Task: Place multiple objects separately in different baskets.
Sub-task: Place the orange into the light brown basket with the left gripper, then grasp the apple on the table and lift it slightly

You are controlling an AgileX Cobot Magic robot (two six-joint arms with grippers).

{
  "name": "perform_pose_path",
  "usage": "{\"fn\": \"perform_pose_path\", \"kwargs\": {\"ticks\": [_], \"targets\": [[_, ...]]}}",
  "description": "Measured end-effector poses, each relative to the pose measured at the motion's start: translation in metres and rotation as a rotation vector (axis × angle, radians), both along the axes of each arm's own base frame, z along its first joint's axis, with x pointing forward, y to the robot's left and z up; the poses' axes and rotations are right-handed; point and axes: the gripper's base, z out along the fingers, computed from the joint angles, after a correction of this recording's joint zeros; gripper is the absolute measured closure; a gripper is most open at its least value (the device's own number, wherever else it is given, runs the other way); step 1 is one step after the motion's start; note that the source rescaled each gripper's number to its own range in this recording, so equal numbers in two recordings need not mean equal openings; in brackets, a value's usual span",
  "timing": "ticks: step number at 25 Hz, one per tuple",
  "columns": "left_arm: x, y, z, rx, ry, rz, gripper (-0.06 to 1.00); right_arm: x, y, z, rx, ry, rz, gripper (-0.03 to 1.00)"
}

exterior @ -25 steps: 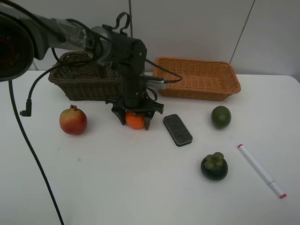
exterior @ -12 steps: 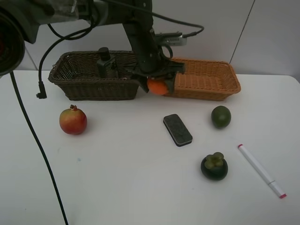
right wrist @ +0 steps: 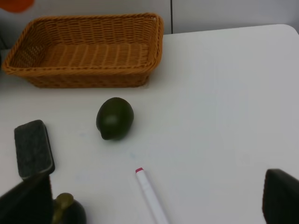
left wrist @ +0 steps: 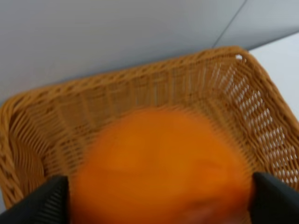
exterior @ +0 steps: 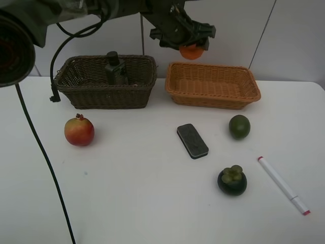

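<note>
Well, at the left the dark brown basket [exterior: 101, 96] holds a pump bottle [exterior: 114, 68]; further right the left gripper [exterior: 192, 46] hangs above the orange-tan basket [exterior: 213, 100] with the orange [exterior: 192, 52] between its fingers (gripped or loose cannot be told); the right gripper [right wrist: 154, 196] stands with jaws wide apart, holding nothing.

The orange [left wrist: 159, 168] above the tan basket [left wrist: 140, 88] is a blur, cut off by the frame; whether the left hand [left wrist: 161, 198] grips it cannot be told. Near that basket, the mangosteen [right wrist: 72, 214] and marker [right wrist: 152, 196] run off the right wrist view's edge, and beside it the dark basket [exterior: 101, 96] hides the lower part of the bottle [exterior: 114, 65].
</note>
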Motion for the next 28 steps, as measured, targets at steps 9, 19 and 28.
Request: {"fn": "perform_pose_path", "kwargs": {"ticks": [9, 19, 28], "targets": [[0.001, -0.001, -0.013, 0.024, 0.026, -0.003, -0.01, 0.0, 0.0, 0.0, 0.0, 0.0, 0.0, -0.02], [-0.053, 0.032, 0.04, 0.282, 0.389, -0.094, -0.01, 0.0, 0.0, 0.0, 0.0, 0.0, 0.0, -0.02], [-0.078, 0.061, 0.056, 0.405, 0.445, -0.065, -0.01, 0.0, 0.0, 0.0, 0.0, 0.0, 0.0, -0.02]]}}
